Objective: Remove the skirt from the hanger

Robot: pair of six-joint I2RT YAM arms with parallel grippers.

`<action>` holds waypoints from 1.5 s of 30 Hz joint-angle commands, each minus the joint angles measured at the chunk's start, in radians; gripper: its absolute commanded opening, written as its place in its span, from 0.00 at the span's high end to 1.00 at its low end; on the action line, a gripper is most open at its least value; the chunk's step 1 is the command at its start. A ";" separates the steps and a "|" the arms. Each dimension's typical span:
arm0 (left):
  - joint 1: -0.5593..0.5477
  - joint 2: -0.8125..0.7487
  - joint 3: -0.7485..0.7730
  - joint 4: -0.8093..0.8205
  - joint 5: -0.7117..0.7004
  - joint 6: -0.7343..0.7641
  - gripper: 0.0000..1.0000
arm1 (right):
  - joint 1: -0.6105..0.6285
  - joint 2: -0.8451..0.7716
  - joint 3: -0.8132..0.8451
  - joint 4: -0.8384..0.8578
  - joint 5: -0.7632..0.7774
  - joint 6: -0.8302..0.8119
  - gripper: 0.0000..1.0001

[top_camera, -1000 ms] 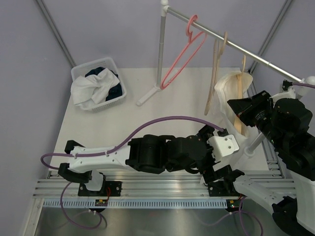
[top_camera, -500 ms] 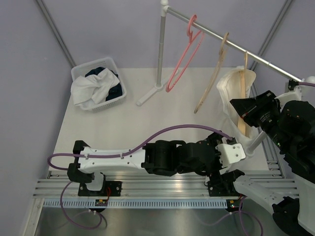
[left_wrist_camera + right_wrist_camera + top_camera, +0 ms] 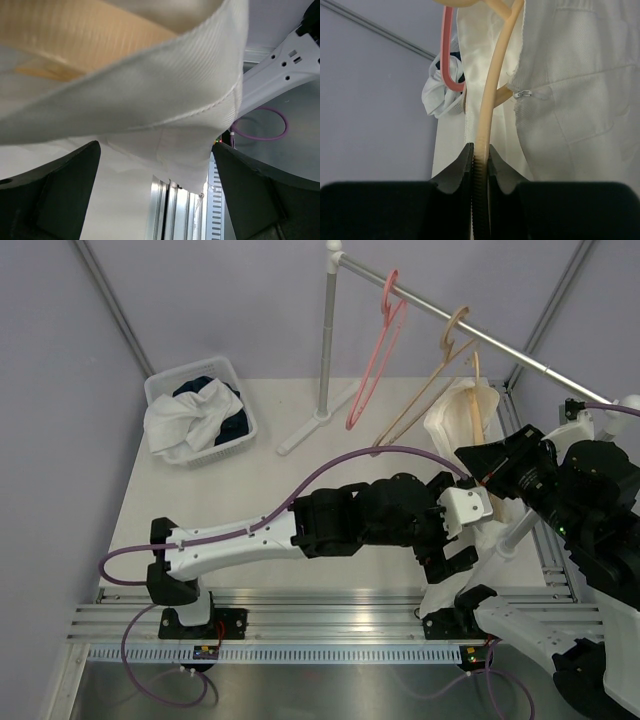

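Two grippers engaged. Left gripper (image 3: 155, 150): fingers spread wide and gripping nothing, with the cream skirt (image 3: 448, 418) draping down between them. Right gripper (image 3: 479, 150): pinched tight on the tan hanger (image 3: 490, 95). Skirt: on that hanger, beneath the rail (image 3: 520, 358), at the table's right. Pink hanger (image 3: 372, 360) nearby.

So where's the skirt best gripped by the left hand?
Probably the stitched hanging edge of the skirt, from below: it droops free inside the open left hand, while the right hand clamps the hanger.
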 commanded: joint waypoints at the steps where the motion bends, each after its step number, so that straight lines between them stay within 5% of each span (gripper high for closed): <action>1: 0.001 0.021 0.073 -0.011 0.073 0.004 0.01 | -0.001 0.006 0.030 0.097 -0.023 -0.049 1.00; 8: 0.018 0.064 0.131 -0.075 0.120 -0.010 0.17 | -0.001 0.001 0.048 0.097 -0.017 -0.054 1.00; 11: 0.018 0.084 0.165 -0.095 0.155 -0.022 0.01 | -0.003 0.001 0.048 0.100 -0.022 -0.062 1.00; 15: 0.019 0.085 0.184 -0.086 0.197 -0.039 0.01 | -0.003 0.004 0.045 0.101 -0.023 -0.071 1.00; 20: 0.022 0.081 0.188 -0.083 0.084 -0.067 0.03 | -0.001 -0.003 0.030 0.114 -0.032 -0.075 1.00; 21: 0.025 0.087 0.194 -0.091 0.070 -0.073 0.07 | -0.003 -0.005 0.027 0.115 -0.034 -0.075 1.00; 25: 0.059 0.136 0.266 -0.149 0.036 -0.150 0.99 | -0.003 -0.012 0.013 0.127 -0.046 -0.065 1.00; 33: 0.062 -0.031 0.041 -0.043 -0.139 -0.162 1.00 | -0.001 -0.032 0.022 0.103 0.017 -0.082 1.00; 45: 0.070 -0.404 -0.325 -0.109 -0.302 -0.248 1.00 | -0.003 -0.016 0.074 0.049 0.035 -0.074 1.00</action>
